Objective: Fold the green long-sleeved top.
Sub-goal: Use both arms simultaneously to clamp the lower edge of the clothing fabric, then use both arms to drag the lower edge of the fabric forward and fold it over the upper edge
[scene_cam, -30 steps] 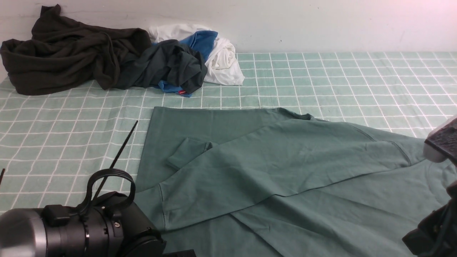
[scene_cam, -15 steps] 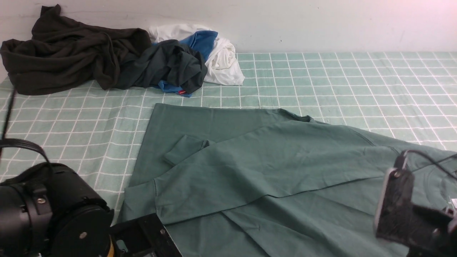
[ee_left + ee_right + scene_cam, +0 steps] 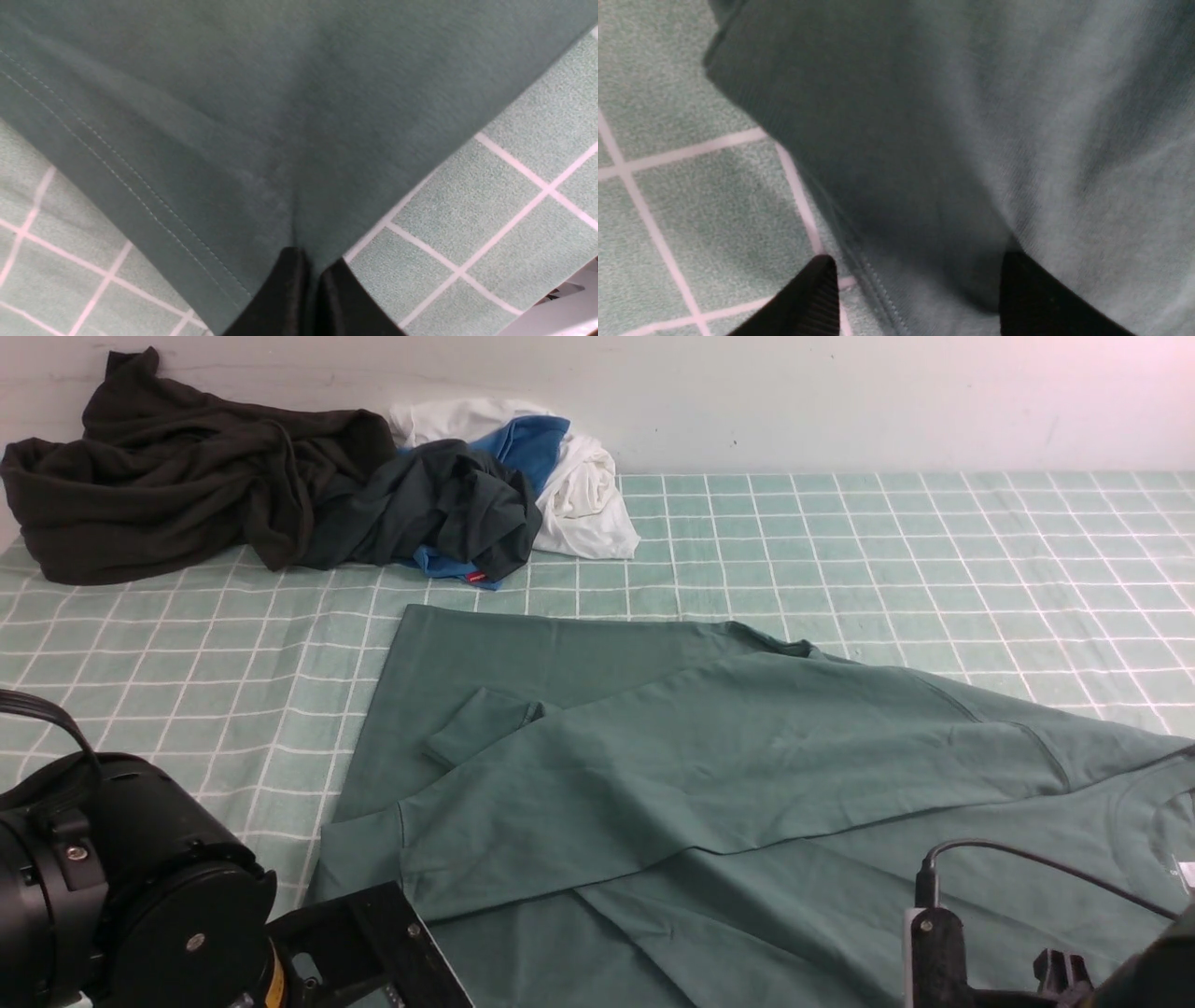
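The green long-sleeved top (image 3: 709, 765) lies spread on the checked cloth, one sleeve folded across its body and the cuff (image 3: 476, 728) near the left side. My left gripper (image 3: 310, 275) is shut, pinching the top (image 3: 233, 116) near its stitched hem corner; in the front view the left arm (image 3: 140, 896) shows at the bottom left. My right gripper (image 3: 915, 289) is open, its fingers (image 3: 817, 298) standing apart astride an edge of the top (image 3: 971, 116). The right arm (image 3: 971, 961) shows at the bottom right, near the collar (image 3: 1148, 793).
A very dark olive-black garment (image 3: 168, 467) is heaped at the back left. Beside it lie a dark green shirt with a red tag (image 3: 439, 504) and blue and white clothes (image 3: 579, 485). The wall stands right behind them. The checked cloth (image 3: 934, 541) covers the table.
The right arm has moved low toward the near edge. The top's near left corner has shifted left, and the right arm has dropped almost out of the front view.
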